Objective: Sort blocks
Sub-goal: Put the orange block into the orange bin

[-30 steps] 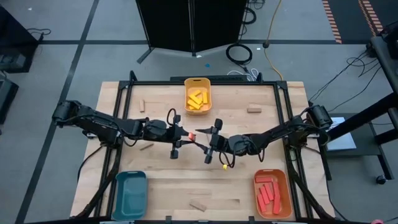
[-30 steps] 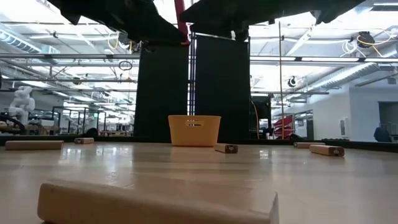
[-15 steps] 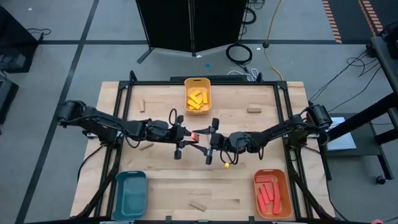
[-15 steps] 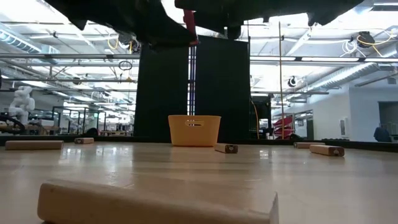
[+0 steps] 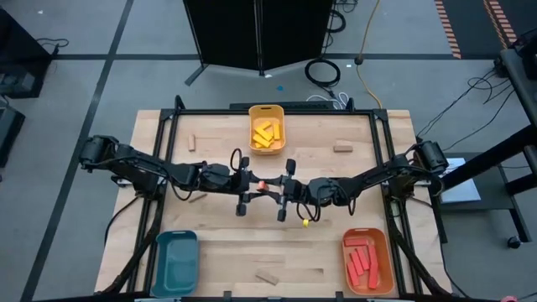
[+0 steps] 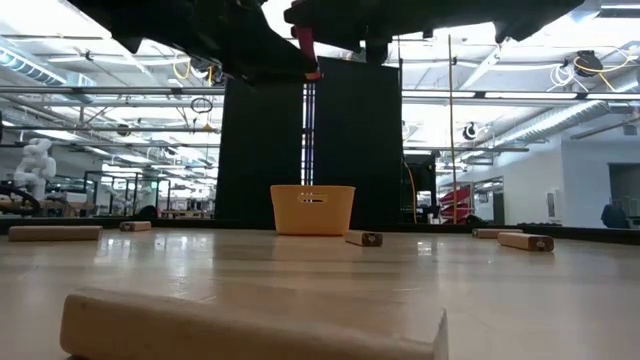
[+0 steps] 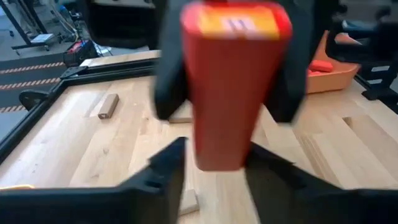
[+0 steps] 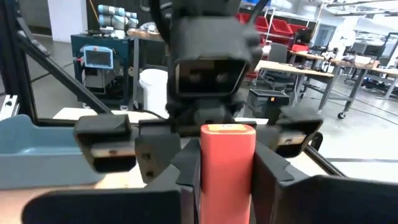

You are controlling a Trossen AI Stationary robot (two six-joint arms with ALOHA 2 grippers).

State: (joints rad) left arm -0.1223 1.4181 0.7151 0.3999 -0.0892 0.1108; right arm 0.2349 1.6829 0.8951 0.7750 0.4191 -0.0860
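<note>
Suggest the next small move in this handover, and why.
Probably back the left gripper straight off the red block. The right gripper is shut on the block in mid-air, and the left fingers stand open either side of it, so it looks free to clear before the right arm heads for the orange tray.

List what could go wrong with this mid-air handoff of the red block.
1. The red block sits between both grippers above the table; if the left gripper lets go before the right gripper grips firmly, it may drop.
2. Pulling apart with both still gripping could twist the block askew.
</note>
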